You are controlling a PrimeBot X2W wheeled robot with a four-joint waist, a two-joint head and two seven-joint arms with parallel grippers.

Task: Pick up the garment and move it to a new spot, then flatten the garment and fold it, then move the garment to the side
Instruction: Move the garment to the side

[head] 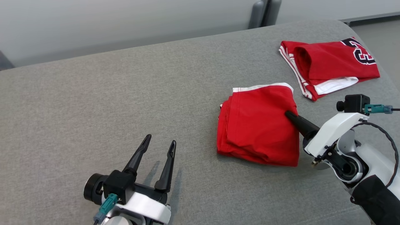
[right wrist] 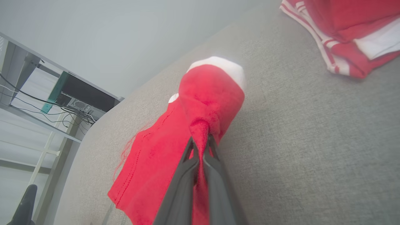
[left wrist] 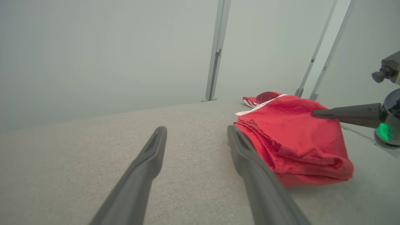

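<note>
Left gripper [head: 161, 139] nearest, fingers spread apart, well left of the folded red garment [head: 256, 128] and not touching it; garment is held up off the grey padded surface [head: 109, 93]. Right gripper [head: 287, 113] pinched together on a fold at the garment's right edge; second red jersey [head: 331, 61] beyond the garment, to its right, apart.
</note>
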